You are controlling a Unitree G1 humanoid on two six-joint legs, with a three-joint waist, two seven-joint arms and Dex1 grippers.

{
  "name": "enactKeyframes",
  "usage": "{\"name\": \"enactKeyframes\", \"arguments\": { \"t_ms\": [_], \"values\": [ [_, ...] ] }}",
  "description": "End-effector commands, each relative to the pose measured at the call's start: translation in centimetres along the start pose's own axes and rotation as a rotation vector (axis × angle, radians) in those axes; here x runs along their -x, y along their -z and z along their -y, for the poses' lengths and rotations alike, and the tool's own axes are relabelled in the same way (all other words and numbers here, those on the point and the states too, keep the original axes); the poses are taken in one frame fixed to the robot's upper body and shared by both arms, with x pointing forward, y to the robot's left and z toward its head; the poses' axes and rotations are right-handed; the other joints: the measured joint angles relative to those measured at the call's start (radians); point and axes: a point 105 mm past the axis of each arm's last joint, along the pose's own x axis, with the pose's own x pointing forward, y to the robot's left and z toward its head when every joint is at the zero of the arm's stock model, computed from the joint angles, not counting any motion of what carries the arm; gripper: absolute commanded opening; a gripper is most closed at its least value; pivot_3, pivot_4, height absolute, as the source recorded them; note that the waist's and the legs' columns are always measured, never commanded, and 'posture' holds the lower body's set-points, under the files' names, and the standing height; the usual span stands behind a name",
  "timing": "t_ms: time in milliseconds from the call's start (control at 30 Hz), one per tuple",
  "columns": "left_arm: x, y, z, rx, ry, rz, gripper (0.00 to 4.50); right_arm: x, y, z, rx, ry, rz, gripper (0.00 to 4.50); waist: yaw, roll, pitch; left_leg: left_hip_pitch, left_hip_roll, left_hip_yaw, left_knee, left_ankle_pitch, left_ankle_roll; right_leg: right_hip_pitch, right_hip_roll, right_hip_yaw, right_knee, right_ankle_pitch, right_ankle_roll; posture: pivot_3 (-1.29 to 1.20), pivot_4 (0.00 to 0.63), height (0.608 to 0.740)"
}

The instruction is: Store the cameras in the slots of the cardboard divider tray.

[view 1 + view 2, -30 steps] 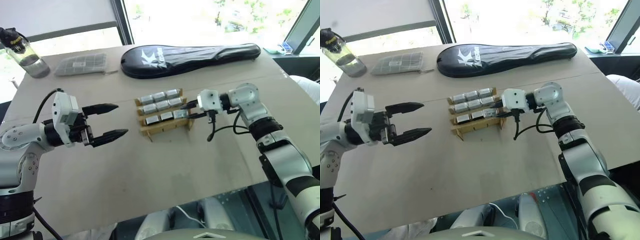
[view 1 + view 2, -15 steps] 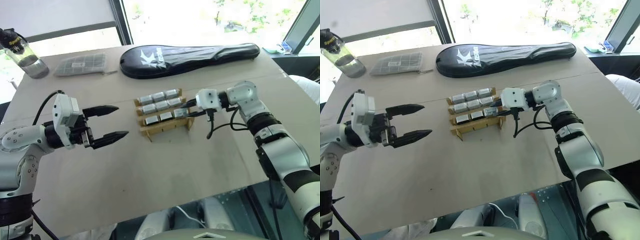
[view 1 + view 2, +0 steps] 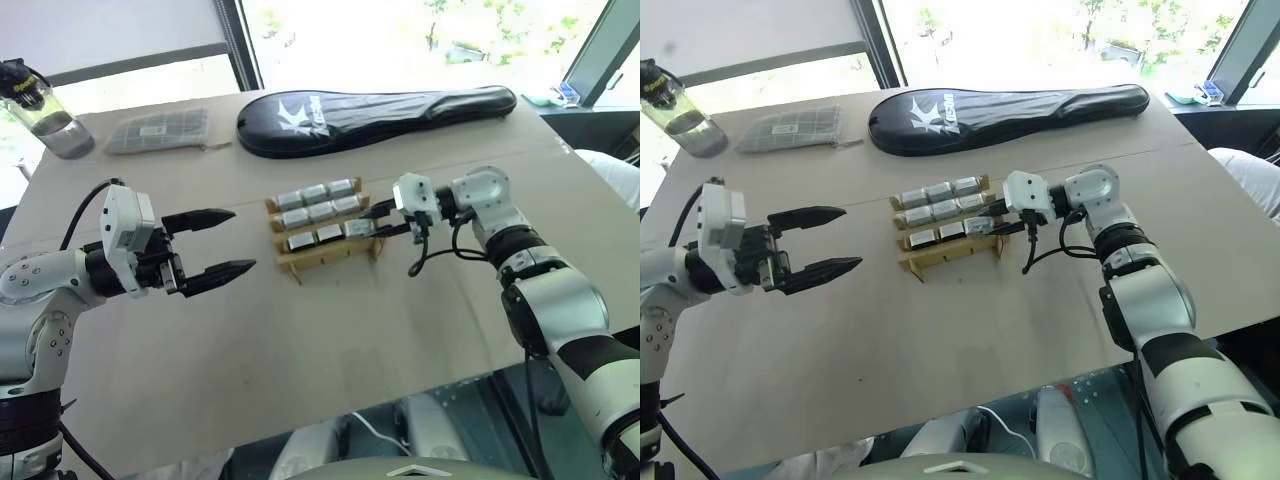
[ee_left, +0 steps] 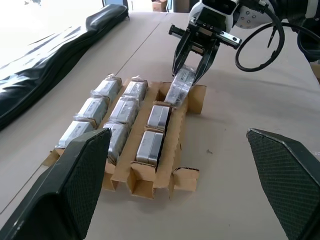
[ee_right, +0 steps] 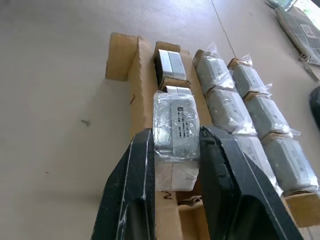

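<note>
The cardboard divider tray stands mid-table with several plastic-wrapped cameras in its slots. My right gripper reaches in from the right and is shut on one wrapped camera. That camera is tilted, its lower end at the slot at the right end of the row nearest me. My left gripper hovers open and empty to the left of the tray and points at it. Its fingers frame the tray in the left wrist view.
A long black racket case lies across the back of the table. A flat grey gridded packet and a bottle sit at the back left. Bare table lies between the tray and the front edge.
My right arm has shifted its elbow and rolled the wrist slightly, keeping the camera at the tray's right end. The left gripper has stayed put.
</note>
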Motion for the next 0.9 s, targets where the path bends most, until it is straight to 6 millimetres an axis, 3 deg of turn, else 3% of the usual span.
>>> {"name": "enactKeyframes", "arguments": {
  "t_ms": [33, 267, 600, 767, 800, 833, 900],
  "values": [
    [0.4, -1.3, 0.1, -0.053, -0.014, 0.018, 4.50, -0.2, -0.4, 0.3, 0.045, -0.013, -0.025, 0.67, -0.005, 0.000, 0.000, 0.000, 0.000, 0.000, 0.000, 0.000, 0.000, 0.000, 0.000, 0.000, 0.000, 0.000, 0.000, 0.00, 0.150, 0.740],
    [0.7, -1.2, 0.4, -0.051, -0.033, 0.021, 4.50, -0.5, 0.0, 0.8, 0.145, 0.014, -0.104, 0.67, -0.008, 0.000, 0.000, 0.001, 0.000, 0.000, 0.000, 0.000, 0.000, 0.000, 0.000, 0.000, 0.001, 0.000, 0.000, 0.00, 0.150, 0.740],
    [0.9, -1.3, 0.8, -0.048, -0.051, 0.024, 4.50, -1.4, 0.6, -0.1, 0.134, -0.037, -0.126, 0.67, -0.007, 0.000, 0.000, 0.001, 0.000, 0.000, 0.000, 0.000, -0.001, 0.000, 0.000, 0.000, 0.001, 0.000, 0.000, 0.00, 0.150, 0.740],
    [1.0, -1.4, 0.8, -0.048, -0.057, 0.023, 4.50, -1.5, 0.7, 0.1, 0.139, -0.028, -0.140, 3.06, -0.007, 0.001, 0.000, 0.001, 0.000, 0.000, 0.000, 0.000, -0.001, 0.000, 0.000, 0.001, 0.001, 0.000, 0.000, 0.00, 0.150, 0.740],
    [1.0, -1.4, 0.8, -0.048, -0.057, 0.024, 4.50, -1.5, 0.6, 0.2, 0.143, -0.016, -0.136, 3.20, -0.007, 0.001, 0.000, 0.001, 0.000, 0.000, 0.000, 0.000, -0.001, 0.000, 0.000, 0.001, 0.001, 0.000, 0.000, 0.00, 0.150, 0.740],
    [1.0, -1.4, 0.8, -0.048, -0.057, 0.025, 4.50, -1.5, 0.5, 0.4, 0.137, -0.003, -0.128, 3.90, -0.007, 0.001, 0.000, 0.001, 0.000, 0.000, 0.000, 0.000, -0.001, 0.000, 0.000, 0.001, 0.001, 0.000, 0.000, 0.00, 0.150, 0.740],
    [1.0, -1.4, 0.8, -0.049, -0.058, 0.025, 4.50, -1.4, 0.3, 0.8, 0.137, 0.025, -0.119, 4.45, -0.007, 0.001, 0.000, 0.001, 0.000, 0.000, 0.000, 0.000, -0.001, 0.000, 0.000, 0.001, 0.001, 0.000, 0.000, 0.00, 0.150, 0.740]
  ]
}}
